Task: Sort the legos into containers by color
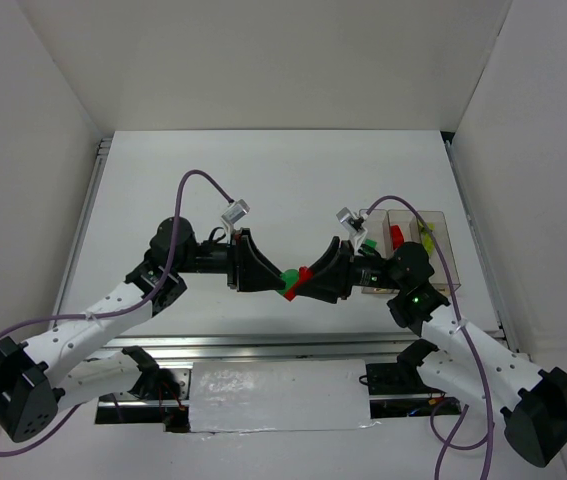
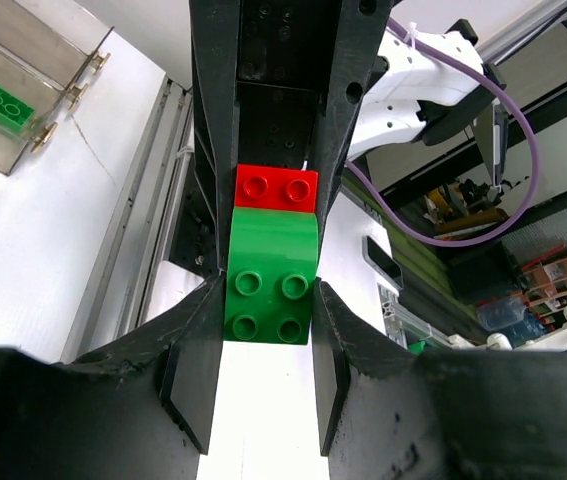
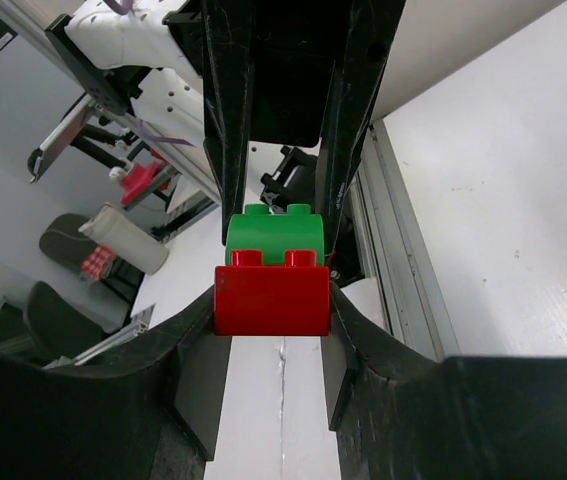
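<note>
My left gripper [image 1: 277, 281] and right gripper [image 1: 313, 279] meet tip to tip above the table's middle. The left one [image 2: 268, 305] is shut on a green lego [image 2: 271, 290]; the right one [image 3: 271, 315] is shut on a red lego [image 3: 271, 300]. The two bricks are pressed together, the green lego [image 1: 289, 277] on the left and the red lego [image 1: 305, 273] on the right. The clear containers [image 1: 441, 216] stand at the right. They hold a green brick [image 1: 370, 245], a red brick [image 1: 395, 236] and a yellow-green brick [image 1: 425, 238].
The containers also show at the upper left of the left wrist view [image 2: 38, 40], with a green brick [image 2: 1, 103] inside. A metal rail [image 1: 293, 345] runs along the near table edge. White walls enclose the table.
</note>
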